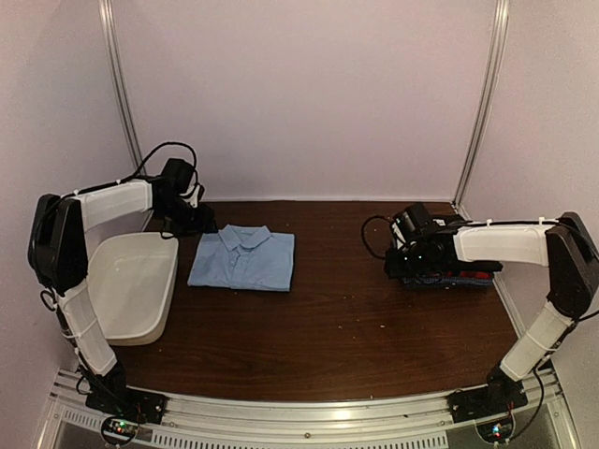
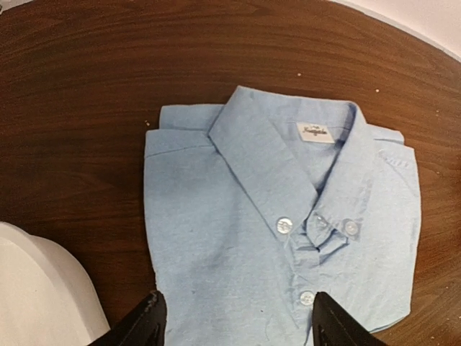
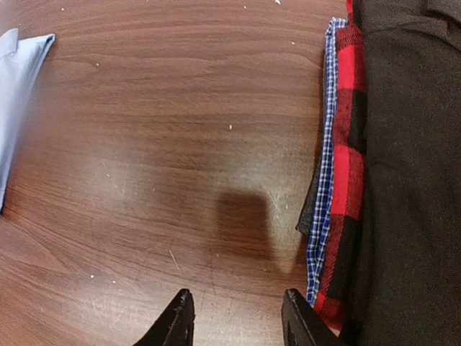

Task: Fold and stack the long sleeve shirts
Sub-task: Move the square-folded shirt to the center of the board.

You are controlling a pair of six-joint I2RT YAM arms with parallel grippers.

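Note:
A light blue collared shirt lies folded and flat on the dark wood table, collar toward the back. My left gripper hovers at its far-left corner. In the left wrist view the shirt lies mid-frame with bare wood around it, and the left gripper stands open with both fingers wide apart over the cloth, holding nothing. At the right, a stack of folded shirts shows black on top, then red check and blue check. My right gripper is open over bare wood just left of the stack.
A white plastic tub stands left of the blue shirt, its rim showing in the left wrist view. Walls close the table at the back and both sides. A metal rail runs along the near edge.

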